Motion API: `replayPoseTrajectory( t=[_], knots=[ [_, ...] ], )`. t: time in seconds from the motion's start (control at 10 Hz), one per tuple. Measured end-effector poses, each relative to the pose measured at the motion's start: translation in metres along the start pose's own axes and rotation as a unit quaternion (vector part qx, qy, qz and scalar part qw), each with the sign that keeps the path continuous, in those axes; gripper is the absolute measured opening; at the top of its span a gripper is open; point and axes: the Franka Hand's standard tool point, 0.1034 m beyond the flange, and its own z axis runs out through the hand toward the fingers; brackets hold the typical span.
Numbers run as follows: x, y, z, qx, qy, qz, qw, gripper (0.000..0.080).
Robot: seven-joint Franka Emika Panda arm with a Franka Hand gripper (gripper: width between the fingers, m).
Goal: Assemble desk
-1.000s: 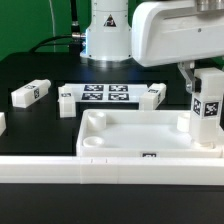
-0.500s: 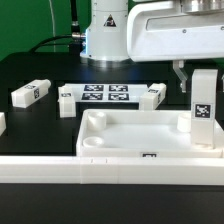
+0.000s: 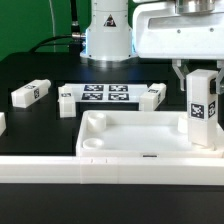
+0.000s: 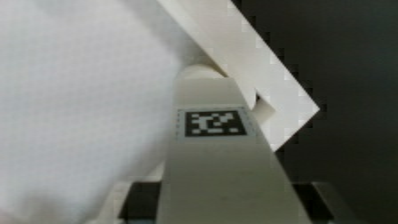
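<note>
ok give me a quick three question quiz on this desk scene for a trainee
1. Multiple choice: the leg held in the jaws stands over which part of the tabletop?
A) a corner on the exterior view's left
B) a corner on the exterior view's right
C) the middle
2. True or false: the held leg is lying flat on its side.
3. Count: how many loose legs directly flank the marker board?

Key
1. B
2. False: it is upright, with the jaws shut on it.
3. Two, one on each side.
</note>
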Motion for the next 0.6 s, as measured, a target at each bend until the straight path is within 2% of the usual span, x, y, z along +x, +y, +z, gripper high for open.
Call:
replayPoseTrajectory(
  t=[0.1,0.3,0.4,0.5,0.6],
  knots=[
    [-0.0002,-0.0001,0.0001,0.0,0.0,-0.024,1.0,0.0291],
    [-0.0019,-0.0024,-0.0004,0.0,-0.001,-0.049,0.999,0.0573],
    [-0.0026,-0.0031,-0.0005,0.0,0.0,-0.096,0.995,0.0573],
    [-0.0029,-0.0035,-0.0005,0.0,0.0,-0.148,0.989,0.0636],
    [-0.0028,-0.0035,-0.0006,0.0,0.0,-0.18,0.984,0.0645]
  ],
)
